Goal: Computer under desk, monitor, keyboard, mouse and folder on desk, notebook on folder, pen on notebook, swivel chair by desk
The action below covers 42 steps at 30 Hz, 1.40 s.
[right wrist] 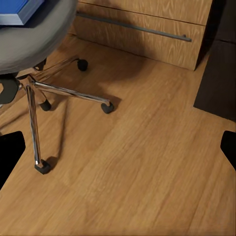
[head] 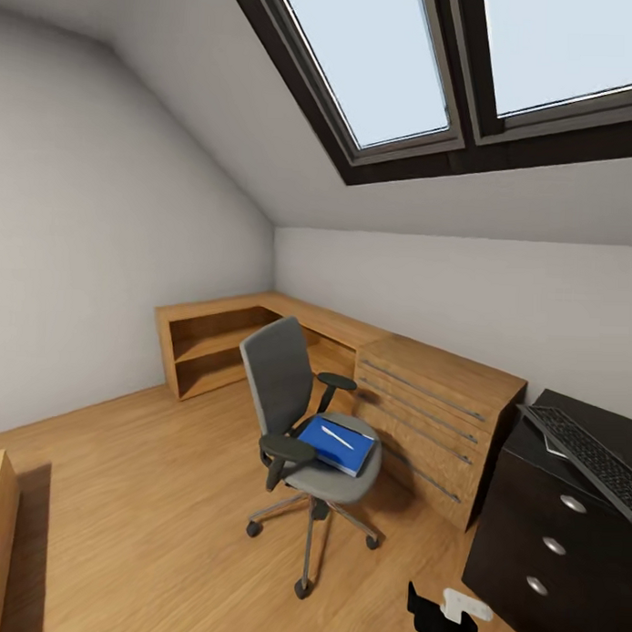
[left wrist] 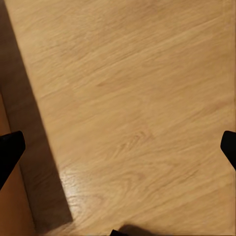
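The bright blue thick folder [head: 339,445] lay on the grey seat of the swivel chair [head: 299,416], a grey-backed office chair with black armrests and a chrome five-star base on castors. A thin pale pen [head: 336,436] rested on top of it; whether a notebook lay between them could not be told. The chair stood on the light wood floor [head: 145,510], just in front of the light wooden drawer unit [head: 435,420] with long metal handles, which ran on into a low wooden shelf [head: 215,344] in the corner under the sloped white ceiling and dark-framed skylight [head: 433,83].

In the right wrist view the folder's corner [right wrist: 19,10] showed at the seat's edge, above the chrome legs and castors, with the drawer unit behind. The right end effector [right wrist: 118,147] hung over bare floor near the chair's base, lower than the folder and well apart from it; its black fingertips [right wrist: 10,152] stood wide apart with nothing held between them. In the head view a dark part of the right arm [head: 442,617] showed low, beside the black cabinet with round silver knobs [head: 554,534], on which a slim dark keyboard [head: 593,458] lay.

The left end effector [left wrist: 118,147] was likewise spread wide and empty, over plain wood floor.
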Motion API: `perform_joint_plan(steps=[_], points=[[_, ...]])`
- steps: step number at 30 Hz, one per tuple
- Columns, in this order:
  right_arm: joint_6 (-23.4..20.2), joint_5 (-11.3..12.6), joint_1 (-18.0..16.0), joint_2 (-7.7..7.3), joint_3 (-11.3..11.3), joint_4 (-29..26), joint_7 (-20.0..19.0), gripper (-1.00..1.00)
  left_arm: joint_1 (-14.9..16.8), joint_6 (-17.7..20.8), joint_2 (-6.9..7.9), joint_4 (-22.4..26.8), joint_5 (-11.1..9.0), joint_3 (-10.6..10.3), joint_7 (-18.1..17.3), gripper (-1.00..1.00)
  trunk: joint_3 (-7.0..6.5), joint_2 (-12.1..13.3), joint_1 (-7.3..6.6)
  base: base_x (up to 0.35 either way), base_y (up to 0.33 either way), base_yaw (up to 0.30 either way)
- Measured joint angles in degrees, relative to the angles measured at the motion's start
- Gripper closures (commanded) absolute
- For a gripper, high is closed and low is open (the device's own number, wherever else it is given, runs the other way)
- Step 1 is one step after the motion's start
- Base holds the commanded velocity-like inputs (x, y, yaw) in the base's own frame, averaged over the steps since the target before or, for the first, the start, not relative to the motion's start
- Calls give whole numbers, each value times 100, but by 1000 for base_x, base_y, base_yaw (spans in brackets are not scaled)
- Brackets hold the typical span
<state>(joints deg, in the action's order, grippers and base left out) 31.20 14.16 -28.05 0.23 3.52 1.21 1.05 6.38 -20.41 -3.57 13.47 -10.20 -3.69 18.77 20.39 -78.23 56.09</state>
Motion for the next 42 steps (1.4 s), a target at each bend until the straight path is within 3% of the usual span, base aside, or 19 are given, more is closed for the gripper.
perform_joint_plan(steps=[9, 19, 32, 42], points=[[0, -56, 0, -6, -1, -2, -9, -100, 0, -235, 3, -103, -2, -3, 16, -100, 5, 0, 0, 0, 0, -10], [5, -59, 1, 6, -7, -2, -2, -100, 1, -215, 3, -177, -3, -3, 18, -100, 20, 1, 3, -276, 4, -86], [0, -66, 0, 54, -6, -2, -1, -100, 2, -223, -5, -180, 6, -11, -25, -100, 54, 0, 0, -39, 3, -90], [1, -67, 1, 53, -7, -2, -2, -100, 1, -224, -6, -183, 6, -17, -28, -100, 54, 1, 3, -265, 0, -112]])
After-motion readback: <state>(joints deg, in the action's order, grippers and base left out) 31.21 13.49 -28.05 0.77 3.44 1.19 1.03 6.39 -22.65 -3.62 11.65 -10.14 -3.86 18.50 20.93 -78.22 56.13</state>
